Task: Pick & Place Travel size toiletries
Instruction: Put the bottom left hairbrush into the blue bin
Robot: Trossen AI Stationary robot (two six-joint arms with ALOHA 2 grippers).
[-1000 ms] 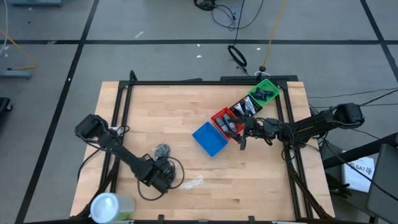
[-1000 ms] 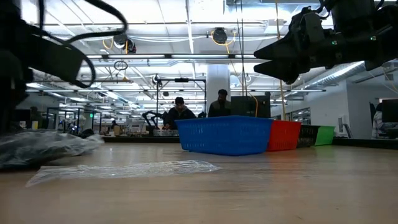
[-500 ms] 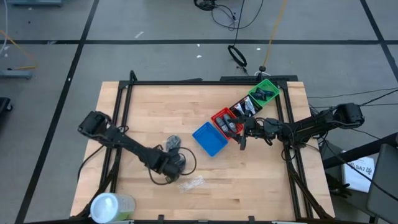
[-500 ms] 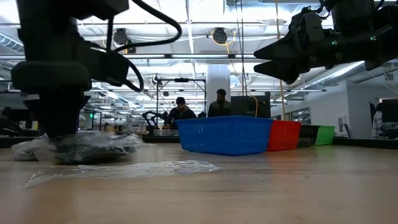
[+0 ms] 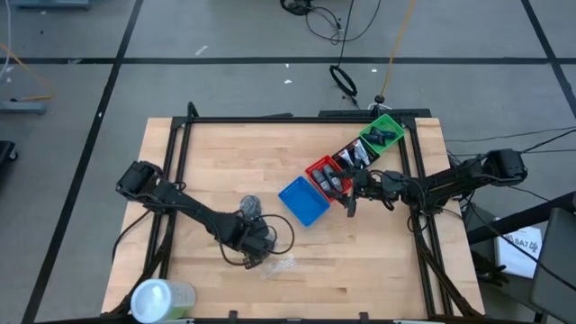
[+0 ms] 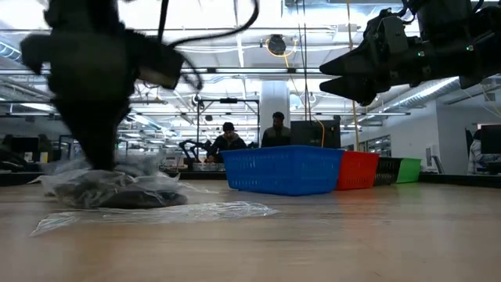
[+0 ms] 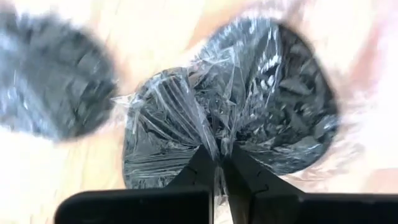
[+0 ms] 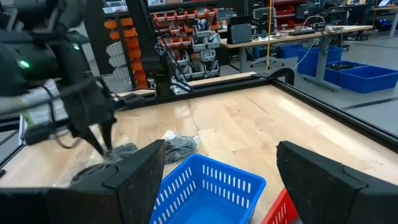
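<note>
A bundle of dark round discs in clear film (image 7: 249, 112) lies on the table at front centre, and it also shows in the low view (image 6: 117, 192). My left gripper (image 7: 219, 171) stands over it (image 5: 255, 241), shut on the film. Another dark wrapped piece (image 5: 249, 208) lies just beyond it. My right gripper (image 5: 349, 205) hangs open above the table beside the red bin (image 5: 328, 177), with nothing between its fingers (image 8: 130, 180). My left gripper pinches a raised fold of the clear film (image 7: 214, 146) between its two fingertips, over the gap between two dark discs. The fingers come from above, pointing down (image 6: 102, 153). The bundle rests on the table, its film slack around the discs.
A row of bins runs toward the far right: blue (image 5: 303, 200), red, a dark one (image 5: 355, 155), and green (image 5: 382, 133). A loose clear wrapper (image 5: 279, 265) lies close to the left gripper. A white-topped green container (image 5: 162, 297) stands at the front left corner.
My left gripper has moved toward the table's right edge and shut on the wrapped bundle's film. The bundle now lies farther toward the right than a second ago.
</note>
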